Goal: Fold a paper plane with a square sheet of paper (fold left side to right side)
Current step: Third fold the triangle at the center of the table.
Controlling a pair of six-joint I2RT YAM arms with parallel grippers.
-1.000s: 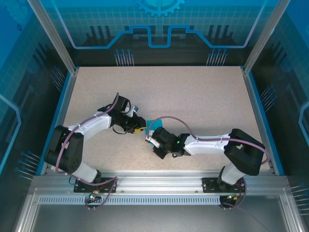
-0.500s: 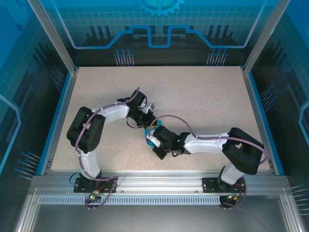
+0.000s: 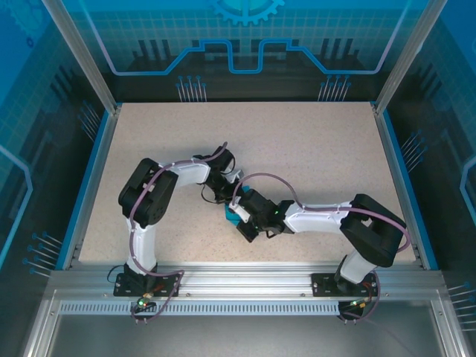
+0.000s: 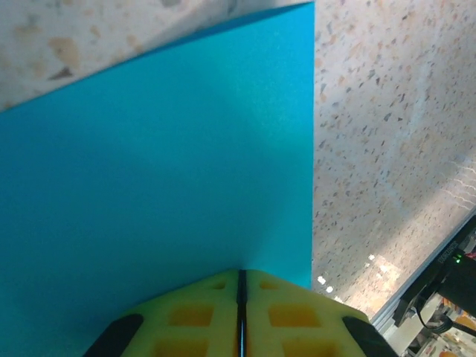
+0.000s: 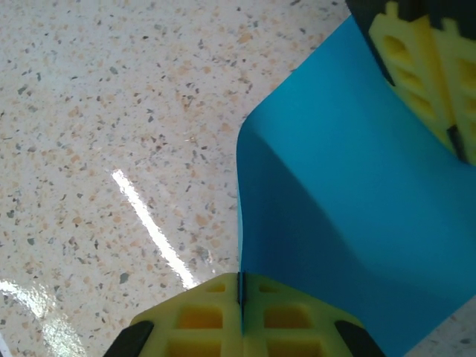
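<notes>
The square sheet of paper [image 5: 335,201] is bright cyan-blue and curves up off the table between my two grippers. My right gripper [image 5: 239,279] is shut on its near edge, the sheet rising from the seam of the yellow pads. My left gripper [image 4: 240,277] is nearly shut on top of the sheet [image 4: 149,163], its yellow fingers [image 5: 420,82] pressing it down in the right wrist view. From above, just a cyan sliver of the paper [image 3: 231,216] peeks out where the left gripper [image 3: 227,196] and right gripper [image 3: 238,216] meet mid-table.
The speckled beige table [image 3: 297,141] has blue side rails [image 3: 398,171] and a metal frame [image 3: 245,279] along the near edge. Both arms crowd the centre. The frame's rail [image 4: 439,286] appears at the lower right of the left wrist view.
The left arm has swung right and in toward the right gripper, and its jaws have nearly closed on top of the sheet. The right gripper has barely shifted. More of the paper is covered from above.
</notes>
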